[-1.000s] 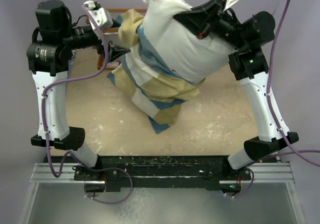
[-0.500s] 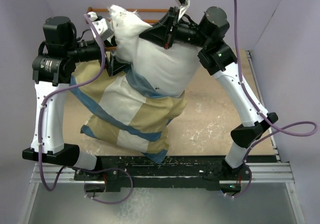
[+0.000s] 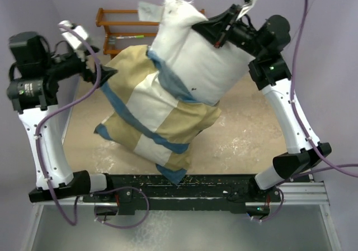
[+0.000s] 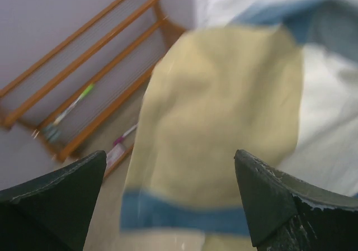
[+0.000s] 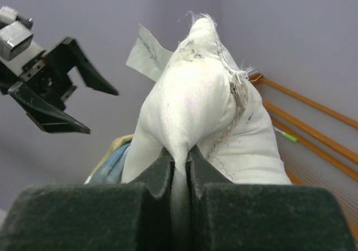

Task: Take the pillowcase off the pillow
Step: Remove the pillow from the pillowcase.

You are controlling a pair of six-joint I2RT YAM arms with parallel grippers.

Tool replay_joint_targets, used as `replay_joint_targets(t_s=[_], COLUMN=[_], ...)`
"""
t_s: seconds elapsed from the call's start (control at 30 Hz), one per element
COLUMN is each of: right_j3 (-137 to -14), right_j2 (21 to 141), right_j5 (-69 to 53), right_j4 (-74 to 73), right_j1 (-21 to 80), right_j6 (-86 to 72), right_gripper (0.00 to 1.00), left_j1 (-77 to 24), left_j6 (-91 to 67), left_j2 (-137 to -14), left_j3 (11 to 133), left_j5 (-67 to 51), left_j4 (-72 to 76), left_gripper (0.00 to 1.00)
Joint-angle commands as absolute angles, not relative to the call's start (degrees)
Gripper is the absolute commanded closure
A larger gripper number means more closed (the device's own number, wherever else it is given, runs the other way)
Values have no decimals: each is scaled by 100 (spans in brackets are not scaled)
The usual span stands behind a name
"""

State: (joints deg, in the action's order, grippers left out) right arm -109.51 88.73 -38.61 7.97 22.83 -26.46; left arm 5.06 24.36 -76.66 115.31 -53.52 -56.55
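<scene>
The pillow (image 3: 196, 61) is kept clamped aloft by the right gripper (image 5: 179, 150); the left gripper (image 4: 170, 156), fingers (image 4: 56, 198) apart, is now drawn clear of the pillowcase (image 3: 151, 122), which is left half on

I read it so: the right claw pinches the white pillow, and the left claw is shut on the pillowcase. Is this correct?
The left claw is open and holds nothing, as the left wrist view shows; the pillowcase hangs in front of it. The right claw does pinch the white pillow.
</scene>
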Motion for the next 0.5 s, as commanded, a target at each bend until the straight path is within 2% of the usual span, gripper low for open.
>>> replay_joint_targets(t_s=[0.0,0.1,0.2,0.27,0.37,0.47], right_j3=[-10947,-10881,-10831,-10699,-10569,-10493], right_j2=[8439,8462,8517,8523,8491,8452], right_j5=[-3906,-4149,-4331,-4456,-4607,-4752], right_j4=[2369,2642,2946,3164,3229,3177], right_j1=[1900,1898,1907,1907,1908,1907], right_j6=[-3064,-3218,-3330,-3555,-3584,-3578], right_gripper=[100,100,100,100,100,100], left_j1=[2210,2295,2066,1584,863,914], left_j6=[3140,3089,1862,1021,773,13], left_j2=[-7348,-7356,-7335,-7357,-7625,-7999], left_j3=[10802,10023,9311,9019,8880,8777], left_j5=[-6370,-6896,-7402,-7001,-6201,-6007], left_j4=[-5988,-6040,-4699,-3675,-3096,-2338], left_gripper=[1,3,0,0,0,0])
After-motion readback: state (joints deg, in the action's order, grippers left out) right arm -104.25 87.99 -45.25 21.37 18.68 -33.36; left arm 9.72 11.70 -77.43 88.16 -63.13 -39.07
